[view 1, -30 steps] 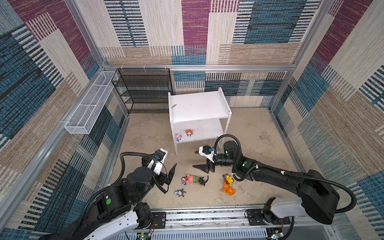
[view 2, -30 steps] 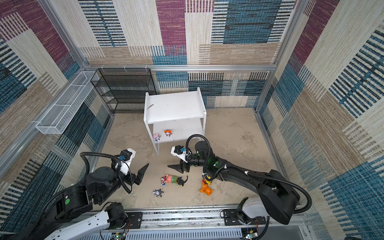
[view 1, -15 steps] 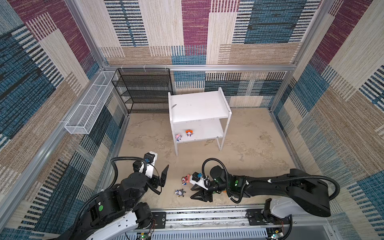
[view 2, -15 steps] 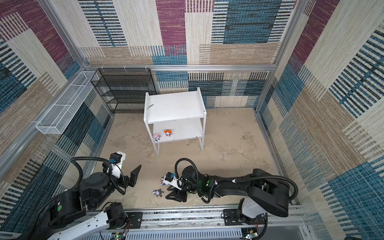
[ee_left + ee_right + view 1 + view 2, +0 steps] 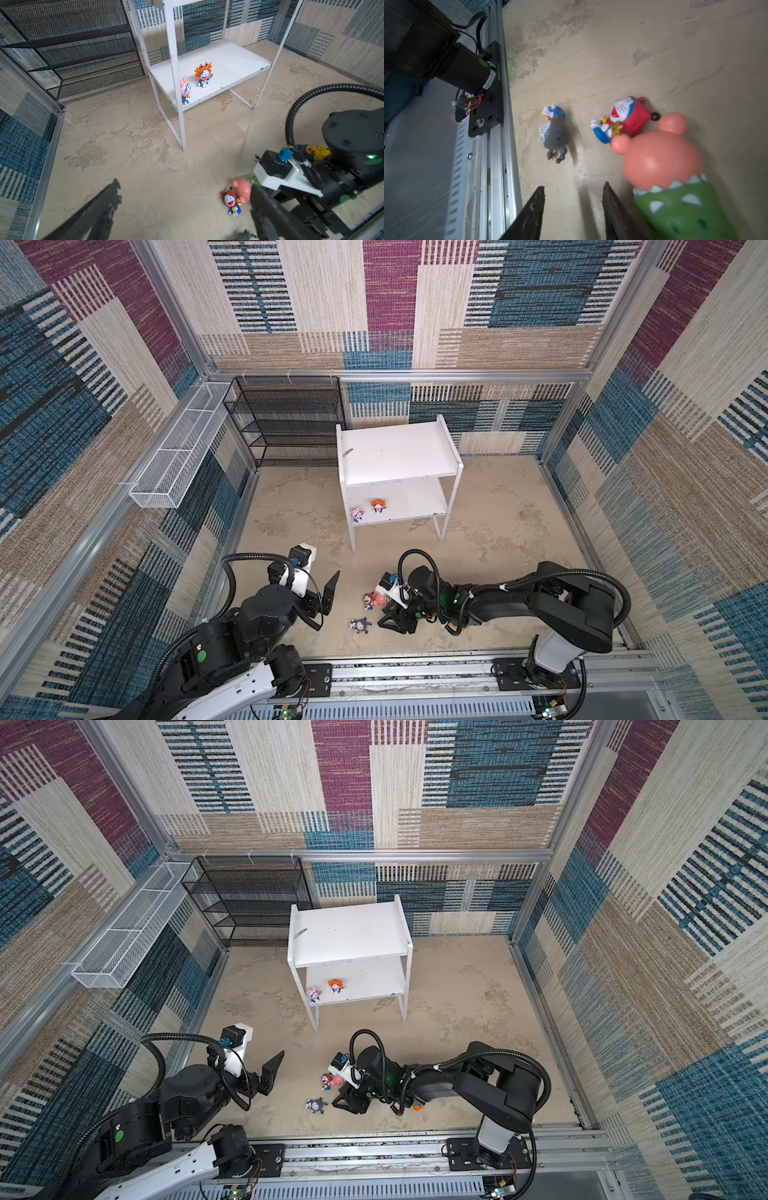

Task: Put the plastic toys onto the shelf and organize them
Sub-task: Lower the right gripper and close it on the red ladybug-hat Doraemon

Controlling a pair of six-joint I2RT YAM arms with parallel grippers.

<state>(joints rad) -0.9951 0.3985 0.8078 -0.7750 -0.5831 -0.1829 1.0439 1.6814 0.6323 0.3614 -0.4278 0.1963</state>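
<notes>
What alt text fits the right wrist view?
The right tool hangs low over the beige floor, jaws apart with nothing between them. A pink-and-green figurine fills the foreground just outside one finger. Beyond it, a red-hooded figurine and a grey-hooded figurine rest on the floor near the metal rail.

Robot test cell in a lab.
An aluminium frame (image 5: 415,375) boxes in a beige floor (image 5: 519,497), striped woven panels (image 5: 386,285) line every wall, and the left arm (image 5: 266,614) and right arm (image 5: 561,605) are bolted on a rail (image 5: 415,674) along the floor's near edge.
</notes>
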